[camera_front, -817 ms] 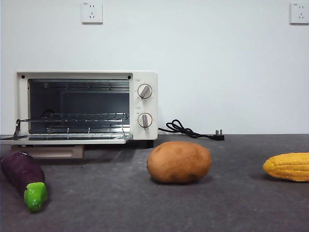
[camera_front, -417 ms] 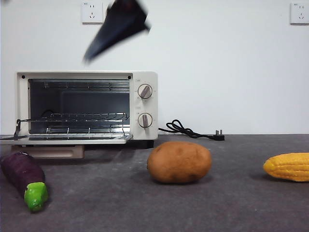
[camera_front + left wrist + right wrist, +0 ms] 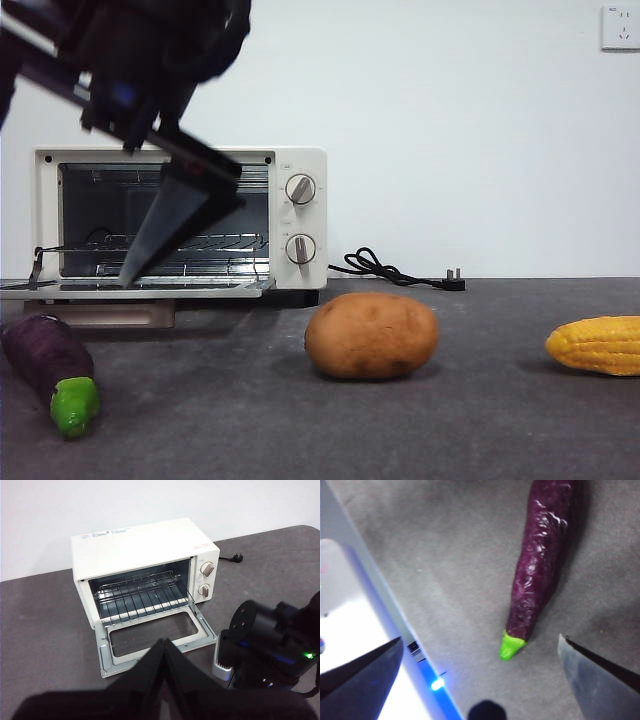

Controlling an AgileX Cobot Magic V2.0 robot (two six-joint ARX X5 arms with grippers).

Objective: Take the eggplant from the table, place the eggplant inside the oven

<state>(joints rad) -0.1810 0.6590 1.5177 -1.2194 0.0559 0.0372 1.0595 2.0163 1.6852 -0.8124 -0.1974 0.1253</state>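
- Two end effectors are in your views: the right end effector [image 3: 480, 680] hangs above the eggplant [image 3: 540, 570] with its jaws wide apart, and the left end effector [image 3: 165, 652] has its jaws pressed together, holding nothing.
- Your eggplant [image 3: 50, 370] lies flat on the table [image 3: 480, 430] at the front left, green cap toward the camera, just in front of the oven [image 3: 180, 215] and below its door.
- You have bare table on both long sides of the eggplant in the right wrist view; nothing touches it.
- Your front view shows a dark arm coming down from the top left, one black jaw tip crossing in front of the oven opening and well clear of the eggplant.
- Your oven [image 3: 145, 575] stands open, its door [image 3: 155, 640] folded down flat and the wire rack [image 3: 142, 597] bare.
- Right of the eggplant you have open table up to the potato [image 3: 371, 335]; the corn [image 3: 597, 345] sits at the right edge.
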